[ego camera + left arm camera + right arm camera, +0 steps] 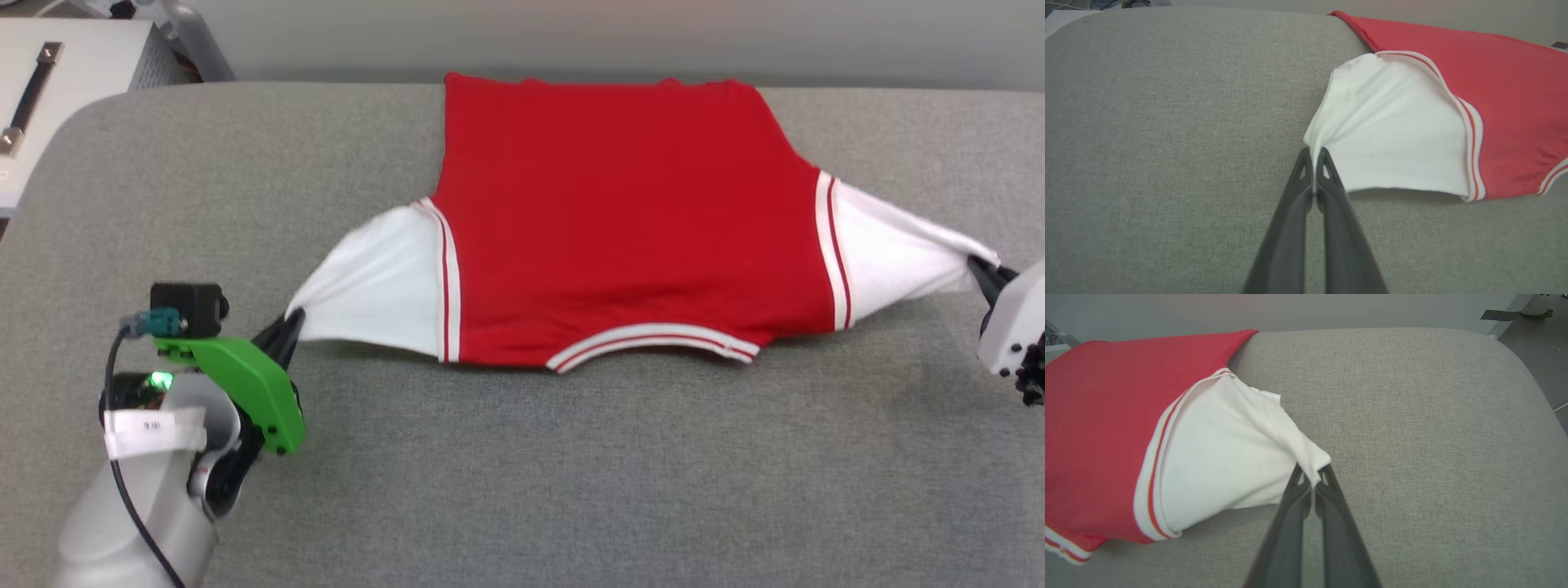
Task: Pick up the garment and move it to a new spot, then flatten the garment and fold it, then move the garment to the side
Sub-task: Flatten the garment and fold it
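Head view first: the garment (620,220) is spread wide across the far half of the grey surface (571,490), from the centre up to 12 o'clock, showing plain red. Its far hem runs right along the far edge of the surface at 12 o'clock, so there's no spare room behind it. The striped collar (653,339) faces me at 6 o'clock, with a thin shadow beneath it.

My left gripper (286,327) sits at 8 o'clock, fingers pinched tight on the tip of the white left sleeve (375,286). From the left wrist view, my left gripper (1314,153) has both fingers pressed together with a fold of white cloth caught between the tips, and the sleeve fans out from there toward the red body (1494,102) at 2 o'clock.

Over at 3 o'clock, my right gripper (980,273) is clamped on the tip of the right sleeve (898,245), close to the edge of the head view. In the right wrist view, my right gripper (1312,471) is closed on a bunched white corner, and the red body (1098,416) lies off at 9 o'clock. Both sleeves are pulled out into taut points.

Room to move: a broad bare band of surface at 6 o'clock, all the way to me. More bare grey at 9 to 10 o'clock, out to the rounded corner, where a white cabinet (65,98) with a dark handle stands just beyond. The right wrist view shows open grey at 1 to 3 o'clock up to another rounded corner, with floor (1535,347) past it.
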Available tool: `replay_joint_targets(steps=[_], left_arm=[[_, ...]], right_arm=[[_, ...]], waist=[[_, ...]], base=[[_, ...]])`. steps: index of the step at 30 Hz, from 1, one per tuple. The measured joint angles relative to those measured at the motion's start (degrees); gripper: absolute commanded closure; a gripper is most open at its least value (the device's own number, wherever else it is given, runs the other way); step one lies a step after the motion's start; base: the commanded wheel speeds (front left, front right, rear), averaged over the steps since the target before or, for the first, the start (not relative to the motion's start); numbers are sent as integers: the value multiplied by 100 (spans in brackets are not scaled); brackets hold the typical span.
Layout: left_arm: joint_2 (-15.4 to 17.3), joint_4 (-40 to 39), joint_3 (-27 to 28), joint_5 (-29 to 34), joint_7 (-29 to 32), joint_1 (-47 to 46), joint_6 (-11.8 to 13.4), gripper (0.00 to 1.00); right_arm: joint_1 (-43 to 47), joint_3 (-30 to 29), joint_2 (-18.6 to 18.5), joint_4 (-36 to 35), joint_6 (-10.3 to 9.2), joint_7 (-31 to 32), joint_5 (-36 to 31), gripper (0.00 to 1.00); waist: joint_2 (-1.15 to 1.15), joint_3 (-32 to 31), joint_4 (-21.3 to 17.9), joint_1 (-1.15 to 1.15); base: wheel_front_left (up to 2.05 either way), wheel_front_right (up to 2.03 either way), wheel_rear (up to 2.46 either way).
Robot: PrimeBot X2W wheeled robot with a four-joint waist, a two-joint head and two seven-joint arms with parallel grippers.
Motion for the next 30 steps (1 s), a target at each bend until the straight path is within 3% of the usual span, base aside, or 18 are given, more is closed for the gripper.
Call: replay_joint_targets(steps=[6,16,23,29,30], left_arm=[[219,-1009,21,-344,459,1230,197,100],[606,-2809,196,-836,1150,2867,869,100],[625,-3513,190,-1084,1369,3505,1090,100],[626,-3815,82,-1109,1506,3503,1085,100],[627,-3884,66,-1135,1559,3502,1078,100]], right_arm=[[1045,-200,-190,-624,-1,495,338,100],[2795,-1224,-281,-1875,-1,1626,590,100],[3903,-2106,74,-2743,-2,2401,447,100],[4073,-2615,396,-3310,-2,2869,22,98],[4072,-2650,419,-3404,-2,2962,-67,0]], waist=[[0,-502,2,0],[0,-1074,-25,0],[0,-1100,2,0],[0,-943,53,0],[0,-905,61,0]], base=[[0,0,0],[0,0,0],[0,0,0],[0,0,0],[0,0,0]])
